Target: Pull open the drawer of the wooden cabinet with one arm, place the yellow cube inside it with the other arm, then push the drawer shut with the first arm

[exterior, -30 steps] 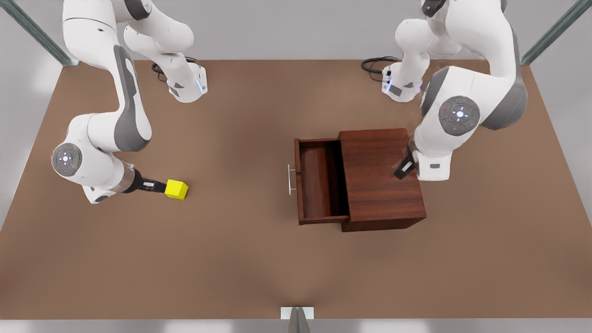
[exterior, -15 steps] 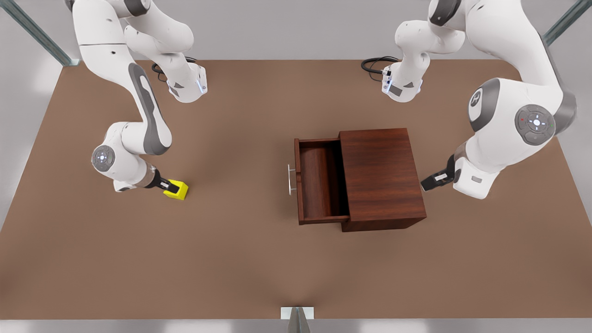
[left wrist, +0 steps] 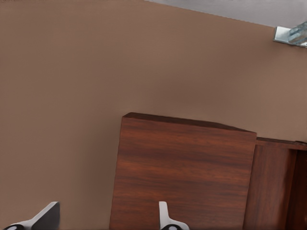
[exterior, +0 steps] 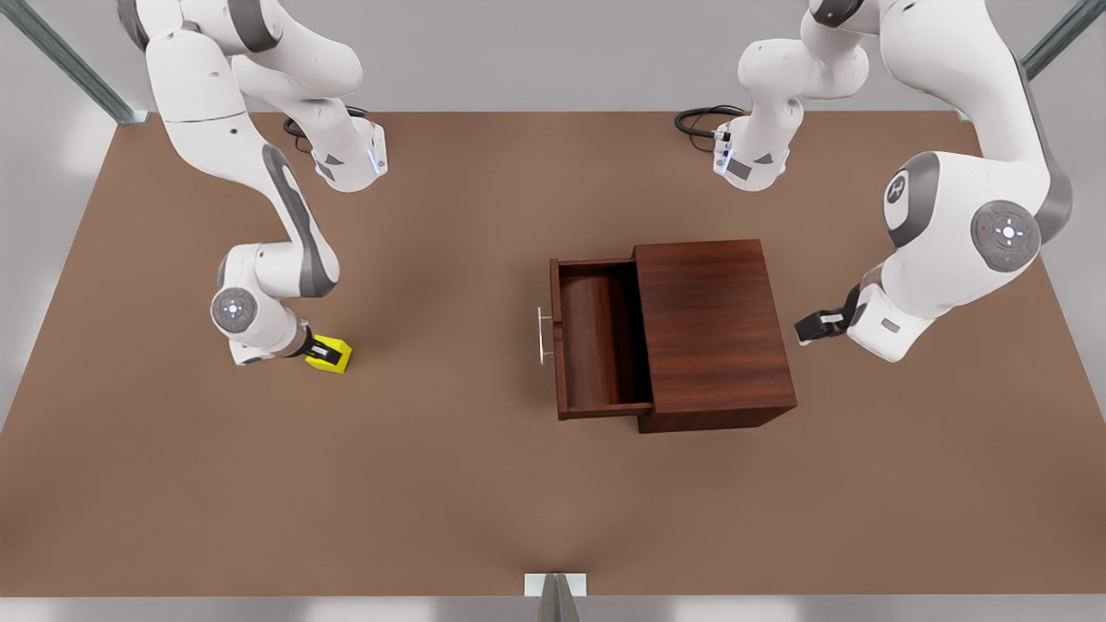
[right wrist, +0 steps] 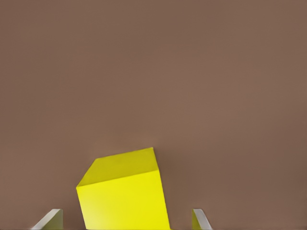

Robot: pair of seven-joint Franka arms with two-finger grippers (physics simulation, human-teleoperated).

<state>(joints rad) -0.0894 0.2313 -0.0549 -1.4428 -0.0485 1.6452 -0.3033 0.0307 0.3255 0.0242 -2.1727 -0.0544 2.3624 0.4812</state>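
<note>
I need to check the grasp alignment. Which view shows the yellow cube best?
The right wrist view: the small bright-yellow cube sits large between the right gripper's open jaws. The front view shows it small, partly covered.

Your brown counter (exterior: 484,484), the wooden cabinet (exterior: 713,333) resting on it right of centre, the yellow cube (exterior: 335,356) well apart toward the front view's left

Open drawer (exterior: 596,341) unobstructed from above; bare table (exterior: 449,345) between it and yellow cube (exterior: 333,354).
</note>
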